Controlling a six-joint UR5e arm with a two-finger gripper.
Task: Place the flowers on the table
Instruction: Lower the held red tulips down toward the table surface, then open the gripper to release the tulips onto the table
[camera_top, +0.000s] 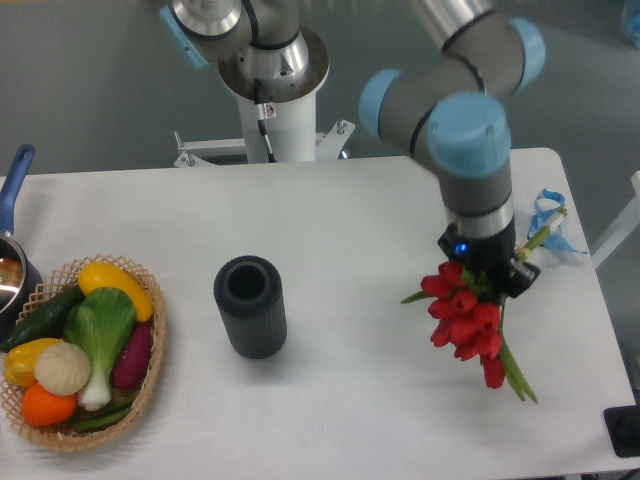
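Flowers (466, 322) held at stems by tool (492, 272), clamped shut on them; blooms hang over right side of bench (350, 210). Dark vase (250, 305) stands at centre, veg basket (150, 385) far left.

Smooth white table (340, 230), ribbed matt vase (250, 306)

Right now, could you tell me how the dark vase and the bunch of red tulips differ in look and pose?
The vase is dark, ribbed and cylindrical; the flowers are red with green leaves and stems. The vase stands upright with nothing in it, its open mouth facing up; the flowers hang tilted under the arm's pincer, blooms pointing down-left. The vase stands free mid-table, whereas the flowers sit at the pincer, toward the right edge. Both are over the white table.
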